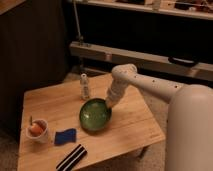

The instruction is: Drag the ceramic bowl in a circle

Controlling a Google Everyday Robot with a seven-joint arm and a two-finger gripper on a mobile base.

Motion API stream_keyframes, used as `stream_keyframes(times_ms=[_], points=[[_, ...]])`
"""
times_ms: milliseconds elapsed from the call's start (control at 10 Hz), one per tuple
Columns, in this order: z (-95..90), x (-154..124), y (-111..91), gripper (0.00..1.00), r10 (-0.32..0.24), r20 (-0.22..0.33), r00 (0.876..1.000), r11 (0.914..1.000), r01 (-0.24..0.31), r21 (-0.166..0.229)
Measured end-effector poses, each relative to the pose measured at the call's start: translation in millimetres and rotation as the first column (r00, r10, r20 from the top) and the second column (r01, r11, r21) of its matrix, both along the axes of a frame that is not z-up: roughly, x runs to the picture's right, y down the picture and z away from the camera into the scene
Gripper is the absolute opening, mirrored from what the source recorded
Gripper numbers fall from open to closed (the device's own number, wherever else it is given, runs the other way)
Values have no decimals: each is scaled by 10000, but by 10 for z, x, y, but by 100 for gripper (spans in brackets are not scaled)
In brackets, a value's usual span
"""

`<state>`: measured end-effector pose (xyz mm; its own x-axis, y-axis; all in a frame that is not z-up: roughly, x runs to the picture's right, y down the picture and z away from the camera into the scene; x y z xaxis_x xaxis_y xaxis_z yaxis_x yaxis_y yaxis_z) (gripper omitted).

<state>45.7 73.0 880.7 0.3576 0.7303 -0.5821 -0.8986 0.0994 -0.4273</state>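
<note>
The gripper (108,104) is clamped shut on the far right rim of the ceramic bowl (94,115) — glossy, rigid, likely heavy and breakable — best dragged by the rim

A glossy green ceramic bowl (95,115), wide, shallow and darker at the rim, is held tilted near the middle of the wooden table (132,125), the robot's closed hand (109,104) at its far-right rim.

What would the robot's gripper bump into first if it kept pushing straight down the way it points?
The gripper, shut, already meets the far rim of the glossy green ceramic bowl; beneath that, probably the wooden table.
</note>
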Motion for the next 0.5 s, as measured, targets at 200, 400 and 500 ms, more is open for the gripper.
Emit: stream_keyframes(times_ms=[200, 400, 500], points=[[277, 343, -162, 12, 360, -827, 9959, 9989, -383, -261], [344, 766, -88, 12, 576, -1446, 9878, 9970, -645, -435], [295, 988, -2, 12, 718, -1620, 9842, 9956, -806, -482]])
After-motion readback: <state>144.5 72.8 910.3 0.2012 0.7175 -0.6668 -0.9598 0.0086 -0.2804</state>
